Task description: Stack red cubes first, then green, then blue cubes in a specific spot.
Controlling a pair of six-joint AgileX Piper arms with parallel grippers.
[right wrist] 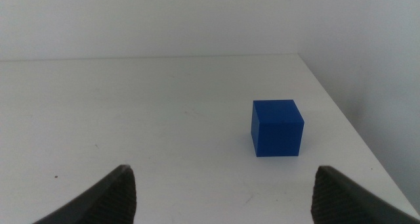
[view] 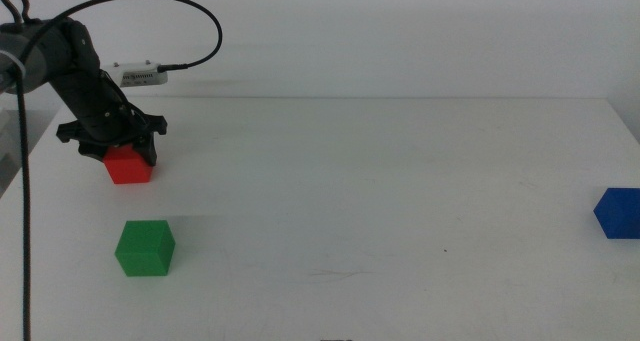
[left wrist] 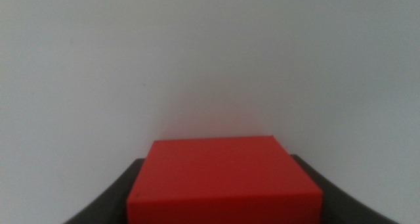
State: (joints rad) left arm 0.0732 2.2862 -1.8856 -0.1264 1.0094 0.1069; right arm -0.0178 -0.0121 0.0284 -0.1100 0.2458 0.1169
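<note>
At the table's far left, the red cube (view: 128, 166) sits under my left gripper (view: 120, 144). In the left wrist view the red cube (left wrist: 223, 178) fills the gap between the two dark jaws, which press on its sides, so the left gripper (left wrist: 223, 184) is shut on it. The green cube (view: 145, 248) stands alone on the table, nearer the front than the red one. The blue cube (view: 620, 213) rests at the far right edge. My right gripper (right wrist: 223, 184) is open and well short of the blue cube (right wrist: 277, 127); it is out of the middle view.
A small white box with a black cable (view: 140, 74) is fixed on the left arm. The white tabletop (view: 380, 201) stretches bare between the cubes. Its right edge (right wrist: 341, 112) runs close beside the blue cube.
</note>
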